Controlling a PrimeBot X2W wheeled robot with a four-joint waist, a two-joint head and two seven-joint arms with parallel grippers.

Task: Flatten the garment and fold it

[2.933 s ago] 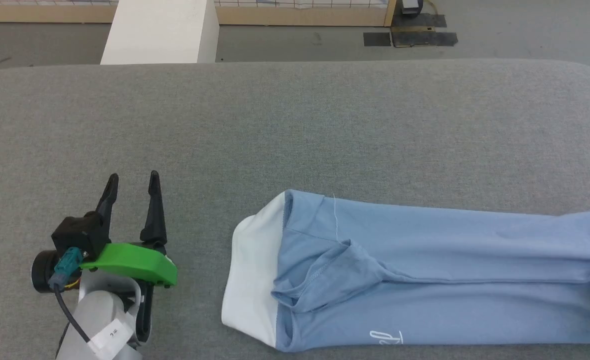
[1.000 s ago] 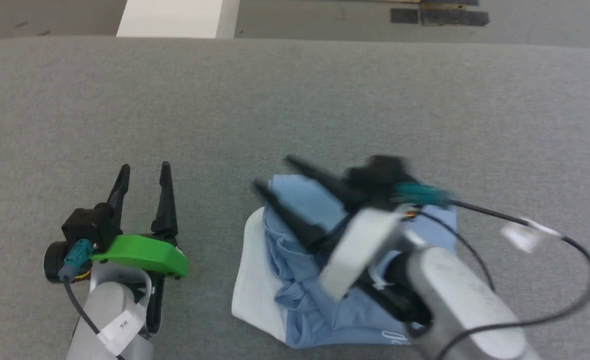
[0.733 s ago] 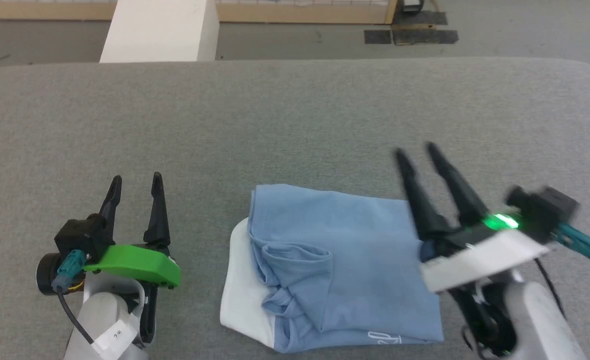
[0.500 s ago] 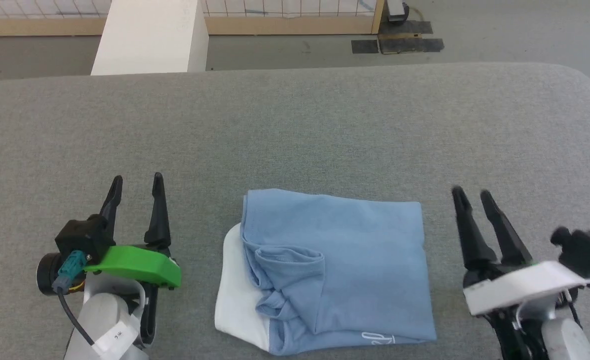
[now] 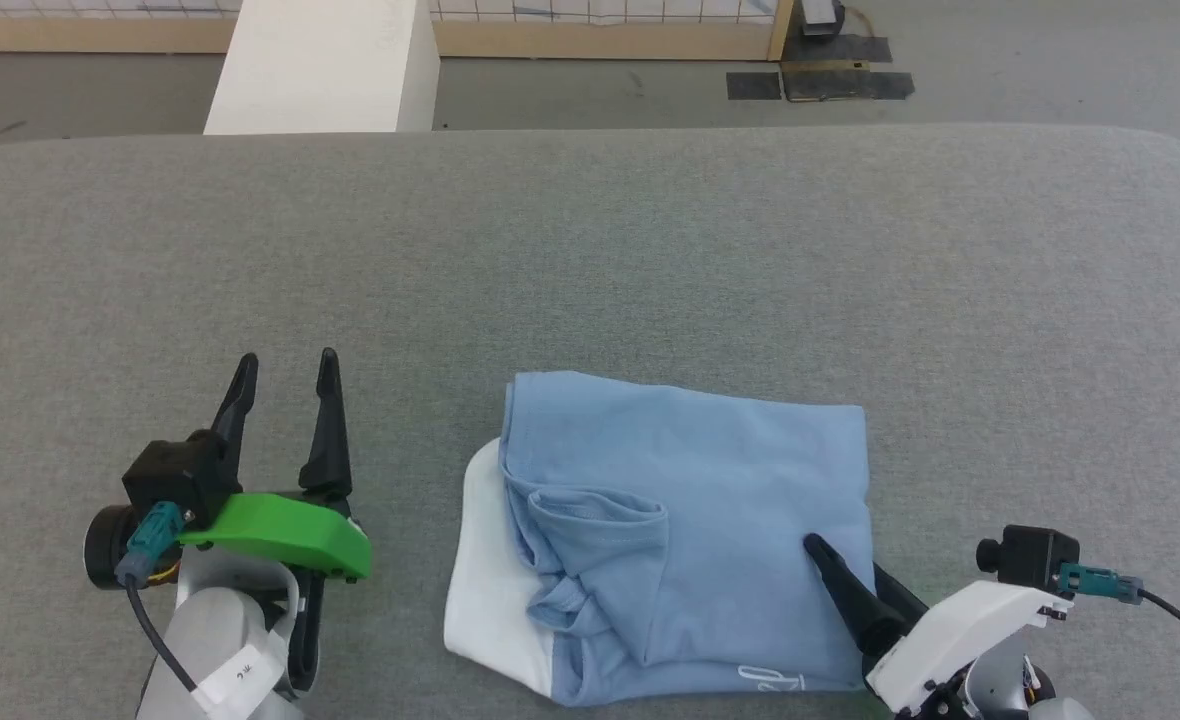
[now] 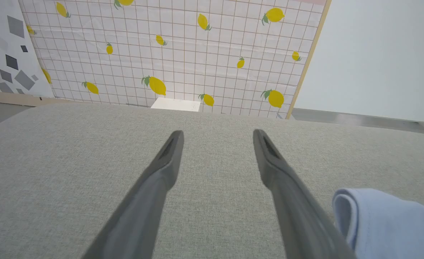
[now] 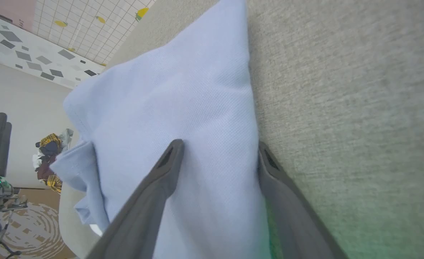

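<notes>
Item: garment [image 5: 690, 480], light blue, folded to a rough rectangle, with white fabric [image 5: 490, 600] showing along its left edge. It lay at lower centre of the head view on the grey padded table [image 5: 590, 250].
Right gripper [image 7: 219, 145]: lower right, jaws spread, holding nothing, fingers straddling the garment's right edge.
Left gripper [image 5: 287, 362]: lower left, jaws spread, empty, beside the garment and apart from it.
</notes>
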